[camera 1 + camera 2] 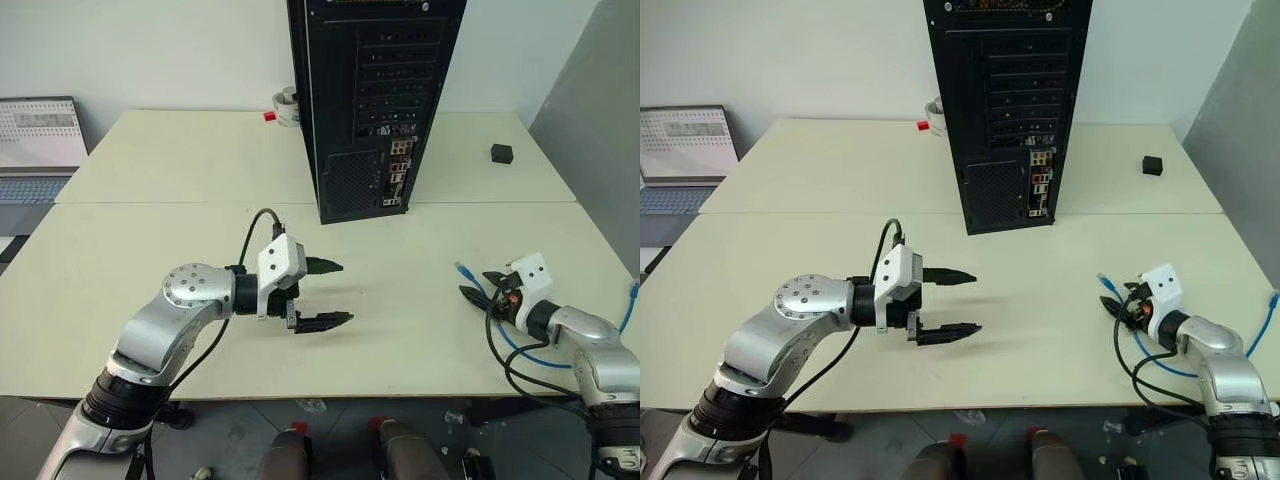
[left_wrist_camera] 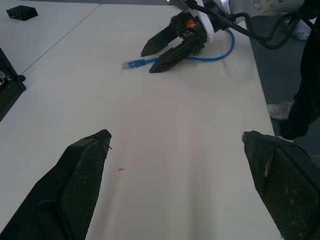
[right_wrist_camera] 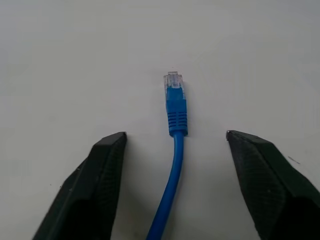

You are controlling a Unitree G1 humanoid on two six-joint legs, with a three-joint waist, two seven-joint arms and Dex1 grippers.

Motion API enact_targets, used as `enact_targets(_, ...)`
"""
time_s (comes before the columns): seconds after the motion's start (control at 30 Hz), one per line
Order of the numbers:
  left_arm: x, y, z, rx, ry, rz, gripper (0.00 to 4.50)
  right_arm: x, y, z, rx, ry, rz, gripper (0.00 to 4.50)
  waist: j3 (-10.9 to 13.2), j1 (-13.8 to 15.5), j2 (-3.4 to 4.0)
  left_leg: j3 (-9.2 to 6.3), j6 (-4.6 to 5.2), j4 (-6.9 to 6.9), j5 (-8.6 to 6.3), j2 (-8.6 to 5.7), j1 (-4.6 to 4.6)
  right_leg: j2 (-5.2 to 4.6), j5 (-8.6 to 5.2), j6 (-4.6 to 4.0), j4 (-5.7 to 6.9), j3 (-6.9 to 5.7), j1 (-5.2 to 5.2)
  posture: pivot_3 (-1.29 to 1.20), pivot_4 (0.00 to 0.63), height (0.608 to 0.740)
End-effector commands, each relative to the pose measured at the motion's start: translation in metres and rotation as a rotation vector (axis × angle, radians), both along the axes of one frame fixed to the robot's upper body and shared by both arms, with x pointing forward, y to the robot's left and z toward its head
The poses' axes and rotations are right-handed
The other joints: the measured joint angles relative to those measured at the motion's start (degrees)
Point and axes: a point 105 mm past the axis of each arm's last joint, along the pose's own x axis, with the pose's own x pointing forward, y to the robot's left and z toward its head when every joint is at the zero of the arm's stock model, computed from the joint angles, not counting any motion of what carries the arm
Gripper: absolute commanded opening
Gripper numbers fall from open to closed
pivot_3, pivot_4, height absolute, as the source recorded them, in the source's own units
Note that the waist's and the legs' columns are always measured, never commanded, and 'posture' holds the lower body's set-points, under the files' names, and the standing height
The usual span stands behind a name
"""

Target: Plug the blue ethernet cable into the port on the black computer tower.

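Right wrist view: right gripper [image 3: 175,145], jaws apart, straddles the blue ethernet cable [image 3: 172,170]. Cord is light and limp; grasp the stiff boot behind the 12 o'clock plug. Left gripper [image 1: 330,293]: jaws apart, empty.

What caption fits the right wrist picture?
Right tool open around the blue ethernet cable lying on the table.
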Motion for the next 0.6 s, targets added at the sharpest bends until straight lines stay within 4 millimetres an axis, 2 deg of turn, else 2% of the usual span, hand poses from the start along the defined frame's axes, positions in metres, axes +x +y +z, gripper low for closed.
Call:
enact_targets(0.03,0.003,-0.005,0.002,0.014,-0.042,-0.044,4.5,0.005,-0.001,0.006,-0.028,-0.033,0.006,2.28,0.0,0.0,0.0,0.0,0.0,0.02,0.0,0.0,0.0,0.0,0.0,0.0,0.0,0.0,0.0,0.0,0.15,0.74)
enact_targets(0.33,0.01,-0.011,0.002,0.007,-0.053,-0.06,4.5,0.007,-0.001,0.013,-0.037,-0.052,0.023,0.12,0.0,0.0,0.0,-0.02,0.0,0.06,0.0,0.0,-0.03,-0.01,0.0,0.0,0.01,-0.01,0.01,0.0,0.15,0.74)
enact_targets(0.53,0.013,-0.01,-0.001,0.018,-0.054,-0.059,4.5,-0.007,0.029,0.03,-0.091,-0.098,0.185,0.09,0.0,0.0,0.0,-0.05,0.0,0.06,0.0,0.0,-0.04,-0.01,0.0,0.0,0.01,-0.02,0.01,0.0,0.15,0.74)
enact_targets(0.6,0.014,-0.012,0.0,0.016,-0.052,-0.064,4.5,-0.015,0.049,0.039,-0.102,-0.113,0.274,0.09,0.0,0.0,0.0,-0.06,0.0,0.06,0.0,0.01,-0.03,0.0,0.0,0.0,0.01,-0.02,0.01,0.0,0.15,0.74)
